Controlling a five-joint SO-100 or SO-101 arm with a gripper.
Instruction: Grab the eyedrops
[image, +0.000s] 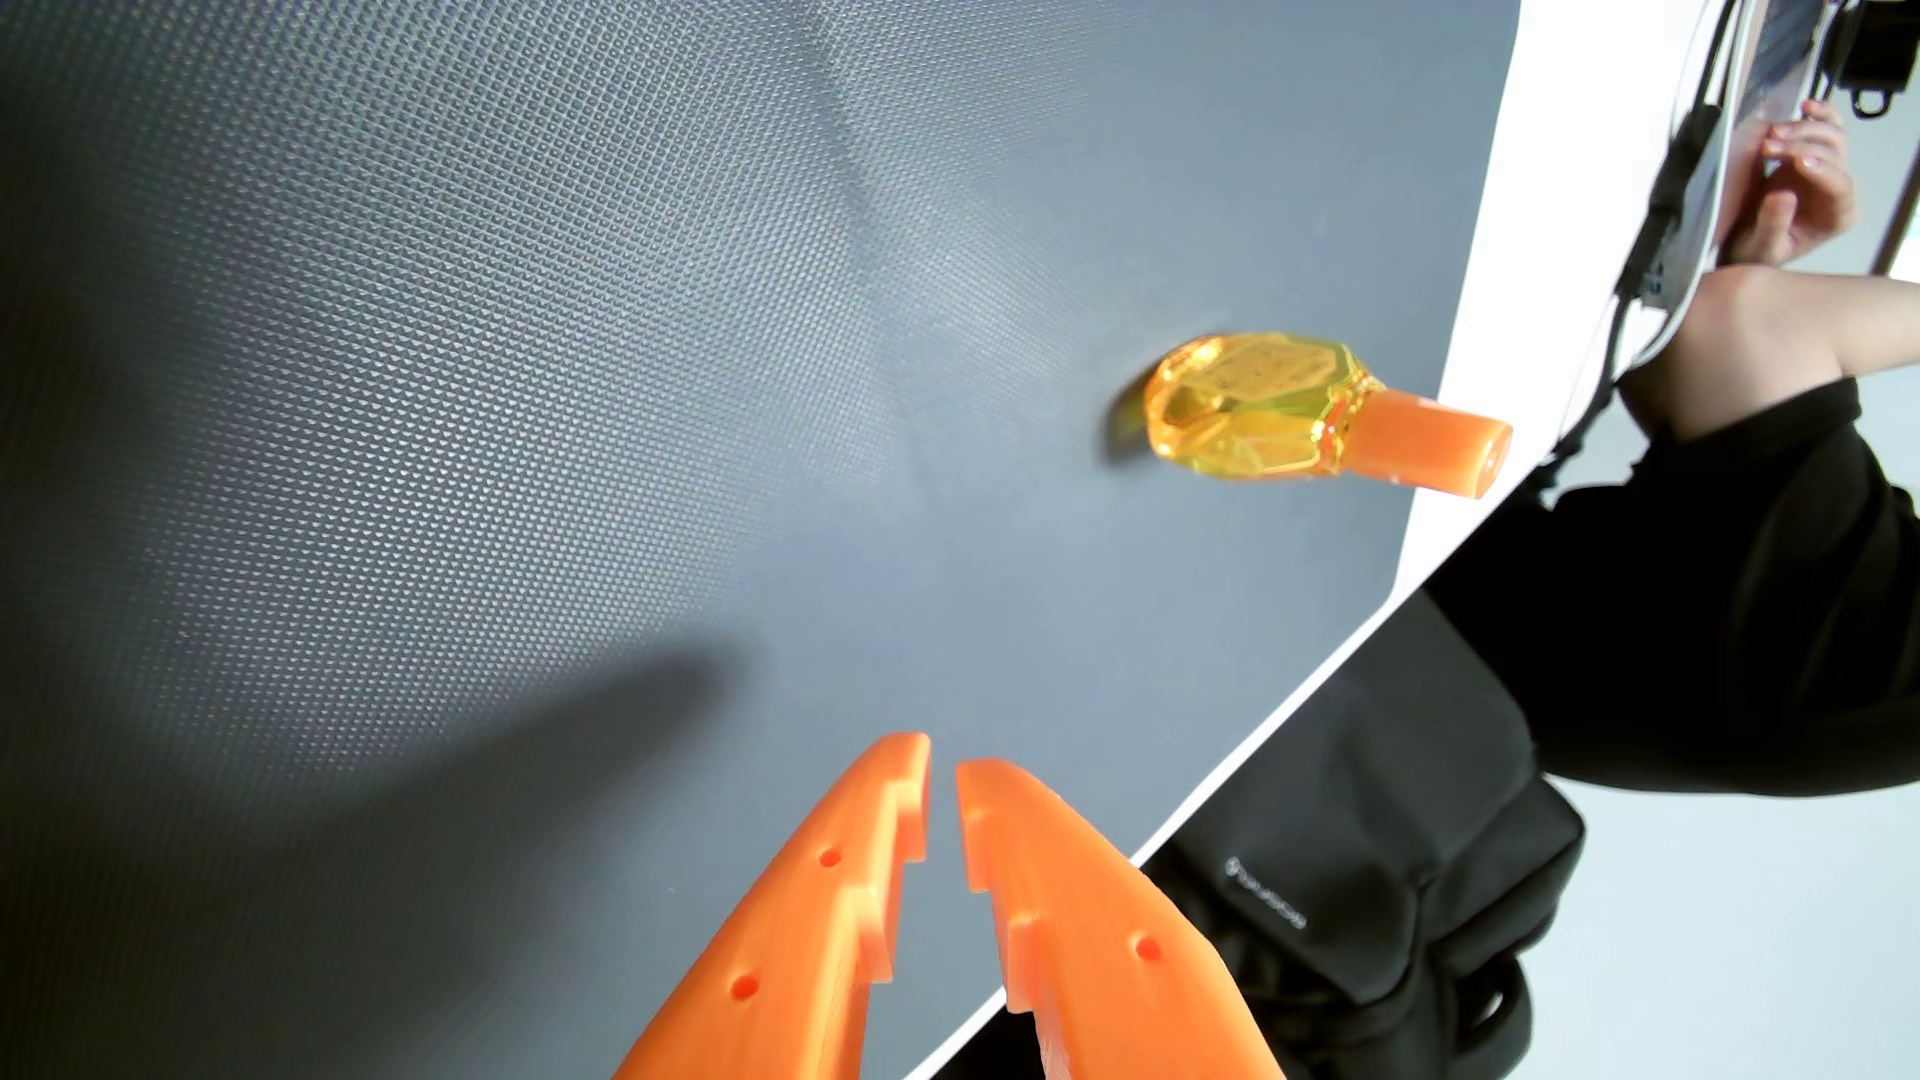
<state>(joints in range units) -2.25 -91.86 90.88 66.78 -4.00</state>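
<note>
- Far left of the jaws in the wrist view it's all dark grey textured mat (468, 363), with a soft shadow lying on it just left of the fingertips.
- The orange gripper (942, 768) pokes in from the bottom edge, both fingers (821, 914) tapering to points with stepped notches on the inner faces and small holes on the outer sides.
- The jaws are nearly closed: only a thin sliver of mat shows between the tips, the gap widens a bit further back, and there's nothing between them.
- The eyedrops (1273, 410) are a little faceted bottle in see-through amber-yellow with an orange cap (1439, 447).
- It's standing upright on the mat, ahead of the tips and off to their right, well apart from them and not lined up with the gap.
- The cap points up, which is to the right in this view, ending right by the mat's right edge.
- Past that edge there's a strip of white table (1455, 540).
- Right of the jaws and below the table edge sits a black bag (1382, 883).
- Furthest right there's a person in black clothing (1714, 644), one hand (1803, 182) up near the top corner beside some dangling cables (1652, 239).
</note>
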